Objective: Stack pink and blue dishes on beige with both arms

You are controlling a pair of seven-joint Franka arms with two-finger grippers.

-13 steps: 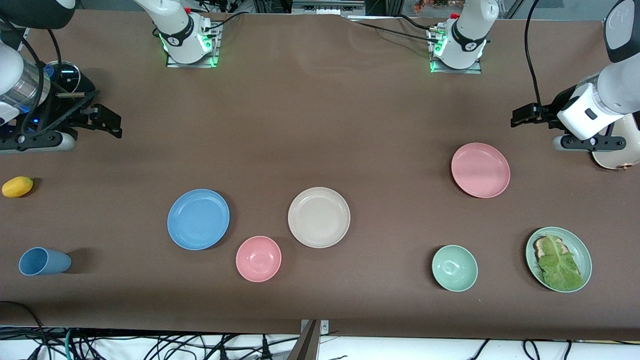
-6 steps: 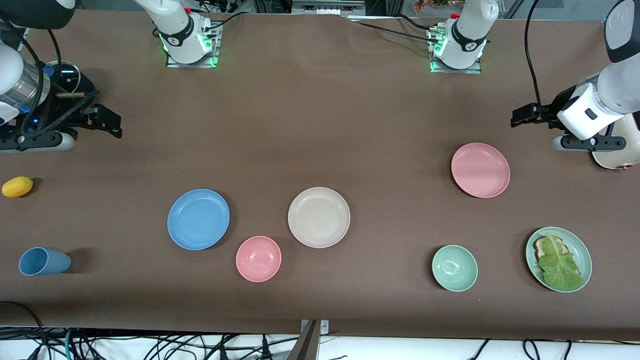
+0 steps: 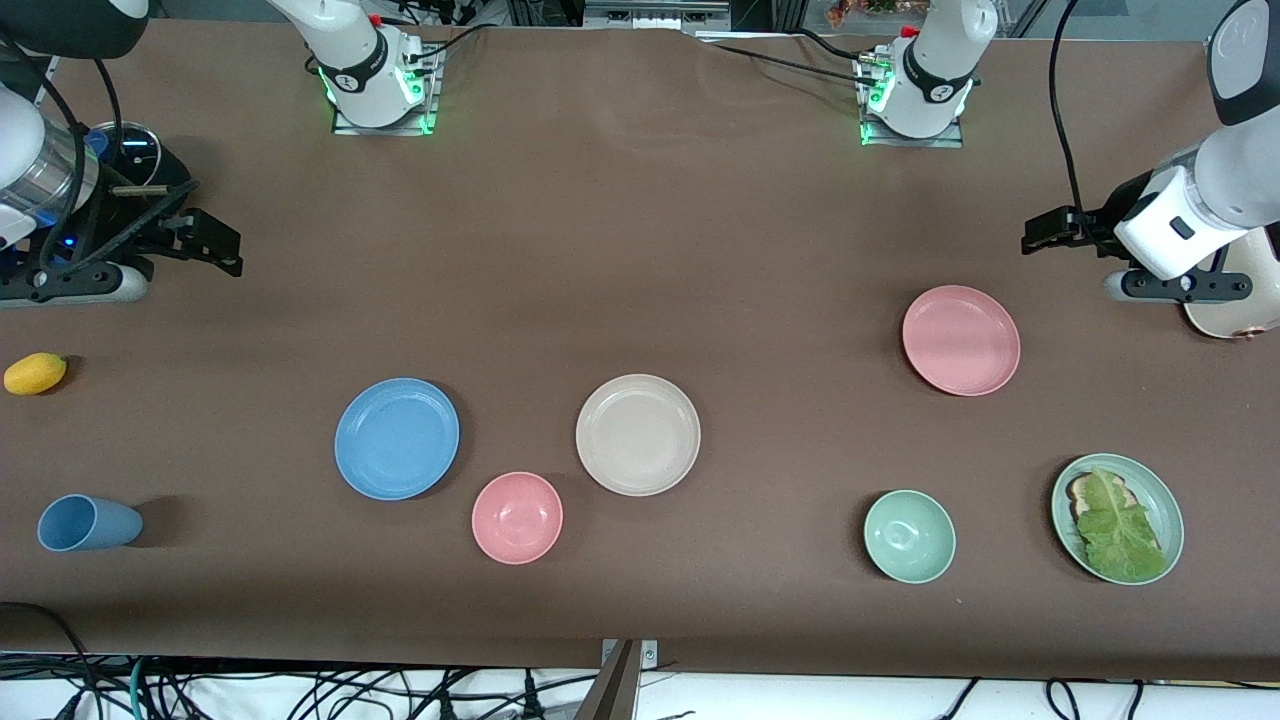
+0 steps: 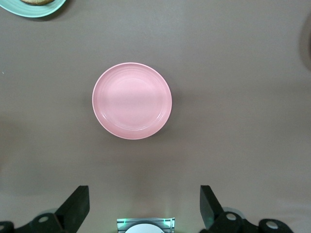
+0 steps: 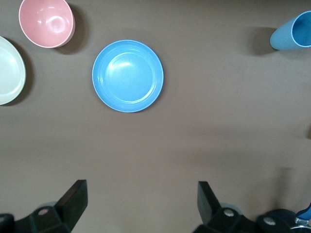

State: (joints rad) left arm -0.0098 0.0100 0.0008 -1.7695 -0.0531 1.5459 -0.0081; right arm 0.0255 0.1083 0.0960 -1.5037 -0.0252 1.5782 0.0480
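Observation:
The beige plate [image 3: 638, 434] lies mid-table, near the front camera. Beside it, toward the right arm's end, lies the blue plate [image 3: 397, 438], which also shows in the right wrist view [image 5: 128, 75]. The pink plate [image 3: 961, 340] lies toward the left arm's end and shows in the left wrist view [image 4: 132, 100]. My right gripper [image 3: 232, 250] [image 5: 141, 189] hangs open and empty over bare table at its end. My left gripper [image 3: 1030, 238] [image 4: 143, 194] hangs open and empty, up over the table next to the pink plate. Neither gripper touches a plate.
A pink bowl [image 3: 517, 517] sits between the blue and beige plates, nearer the camera. At the right arm's end lie a blue cup [image 3: 85, 523] on its side, a yellow fruit [image 3: 35, 373] and a black appliance [image 3: 130, 160]. At the left arm's end are a green bowl [image 3: 909, 536], a green plate with lettuce [image 3: 1117, 518] and a cream toaster [image 3: 1235, 305].

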